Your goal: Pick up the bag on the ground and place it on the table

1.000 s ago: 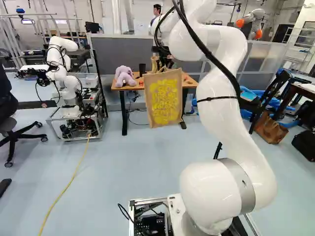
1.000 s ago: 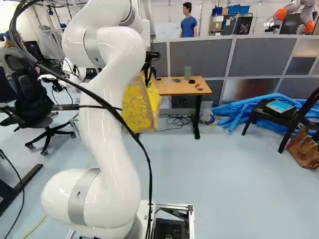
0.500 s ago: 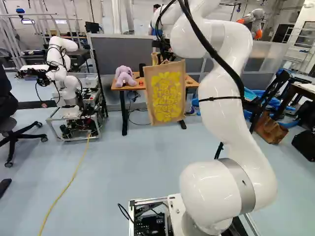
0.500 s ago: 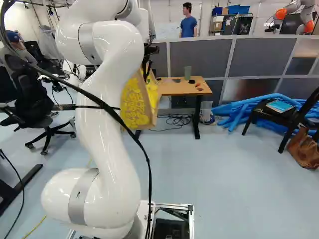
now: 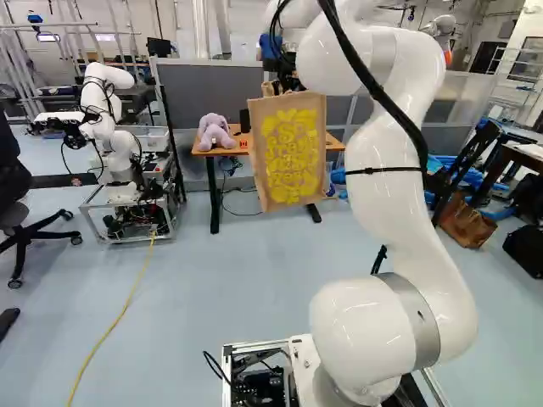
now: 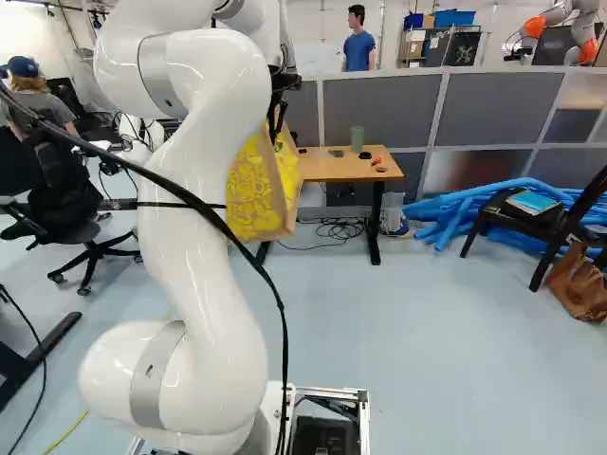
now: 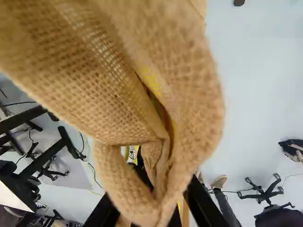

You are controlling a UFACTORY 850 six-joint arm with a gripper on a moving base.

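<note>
My gripper point(image 5: 287, 78) is high over the front of the wooden table point(image 6: 332, 169), its fingers partly hidden in the left base view. From it the tan burlap bag point(image 5: 288, 157) with yellow print hangs upright, in front of the table and clear of the floor. In the right base view the arm covers part of the bag point(image 6: 254, 194). The wrist view shows the gripper point(image 7: 150, 215) shut on the gathered burlap handle point(image 7: 142, 201), one black finger at each side, and the bag's cloth point(image 7: 118, 85) filling the space ahead.
On the table are a purple plush toy point(image 5: 215, 130) and a green cup point(image 6: 357, 139). A grey partition point(image 6: 384, 112) runs behind it. Another robot point(image 5: 106, 119) stands left of the table in the left base view. Blue tubes point(image 6: 446, 213) and a dark chair point(image 6: 541, 213) lie to its right.
My arm has shifted, carrying the held bag upward and slightly right in the left base view, and the bag has swung round a little. The base has stayed put.
</note>
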